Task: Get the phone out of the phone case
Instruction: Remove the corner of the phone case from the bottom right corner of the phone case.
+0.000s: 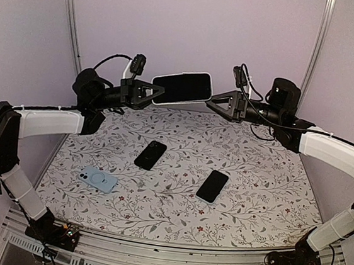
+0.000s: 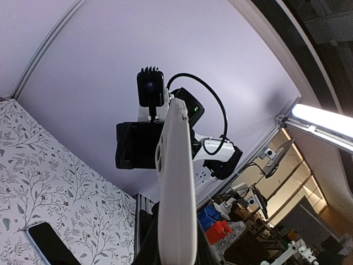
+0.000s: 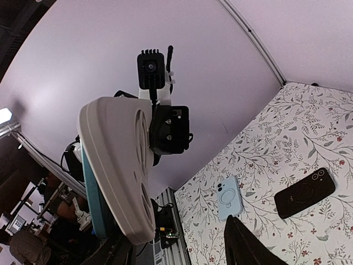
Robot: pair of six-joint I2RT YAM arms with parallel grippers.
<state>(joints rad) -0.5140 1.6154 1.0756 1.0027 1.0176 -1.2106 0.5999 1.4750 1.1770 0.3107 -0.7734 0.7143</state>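
Pale lilac walls (image 1: 195, 20), aluminium corner posts (image 1: 73, 20), floral-print tabletop (image 1: 254, 178); bright strip light (image 2: 325, 118), cluttered workshop (image 2: 248, 210) beyond enclosure.

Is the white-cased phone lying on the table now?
No, the left gripper holds the white-cased phone in the air above the table.

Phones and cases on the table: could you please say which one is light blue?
The case at the front left, ring on its back; the middle phone and right phone are black.
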